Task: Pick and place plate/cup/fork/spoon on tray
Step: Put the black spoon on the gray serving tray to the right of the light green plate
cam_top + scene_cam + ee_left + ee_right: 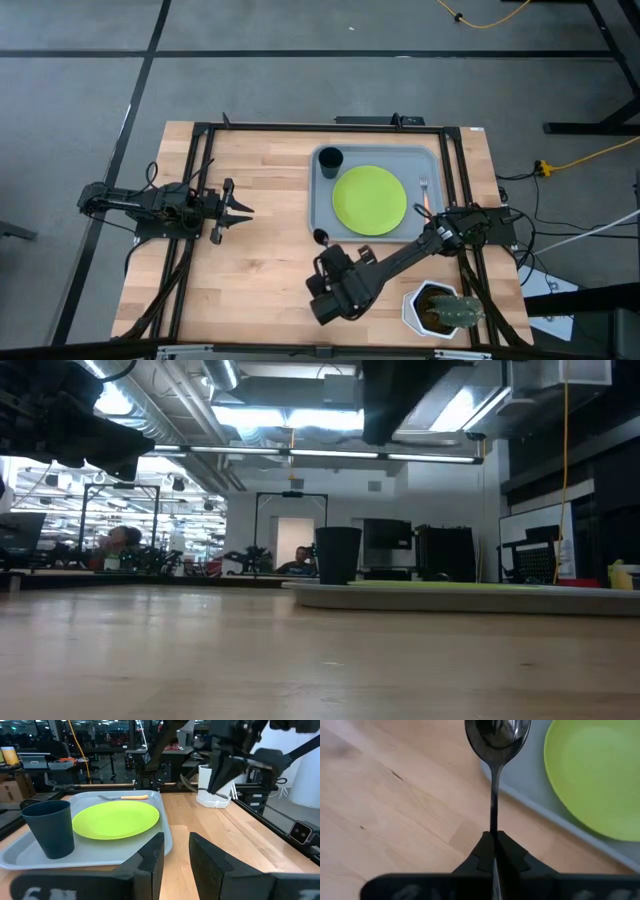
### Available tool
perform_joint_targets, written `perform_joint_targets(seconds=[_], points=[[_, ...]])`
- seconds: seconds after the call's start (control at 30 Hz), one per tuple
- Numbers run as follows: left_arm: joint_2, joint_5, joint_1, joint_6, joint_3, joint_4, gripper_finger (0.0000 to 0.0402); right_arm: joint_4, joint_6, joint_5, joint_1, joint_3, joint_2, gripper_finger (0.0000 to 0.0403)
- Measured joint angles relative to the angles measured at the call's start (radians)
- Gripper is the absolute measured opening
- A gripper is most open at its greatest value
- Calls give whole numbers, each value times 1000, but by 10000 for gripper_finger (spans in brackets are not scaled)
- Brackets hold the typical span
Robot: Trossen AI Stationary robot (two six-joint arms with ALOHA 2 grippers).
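Observation:
The grey-blue tray lies at the table's far right. On it rest the lime-green plate, the dark cup upright at its far left corner, and the orange-handled fork along its right side. My right gripper is shut on the dark spoon, just off the tray's near left corner. My left gripper is open and empty over the table's left half, pointing toward the tray. My right gripper pinches the spoon's thin handle between its two fingertips, with the fingers lying along the handle. The spoon sticks out straight ahead of the fingers, its oval bowl at the far end. It is over the bare wood beside the tray's rim.
A white hexagonal pot with a cactus stands at the table's near right corner, close to my right arm. Bare wood lies left of and nearer than the tray. People and desks show in the room beyond the table.

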Motion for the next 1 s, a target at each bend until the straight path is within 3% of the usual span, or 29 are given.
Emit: perform_joint_targets(seconds=[0.27,0.5,0.67,1.0], points=[[0,0,0,0,0,0,83,0,-21,-52,-53,-223,-89,4],[0,0,0,0,0,0,83,2,27,-23,-53,-466,-275,4],[0,0,0,0,0,0,83,25,84,4,-53,-734,-449,5],[0,0,0,0,0,0,83,325,299,16,-56,-1352,-844,5]])
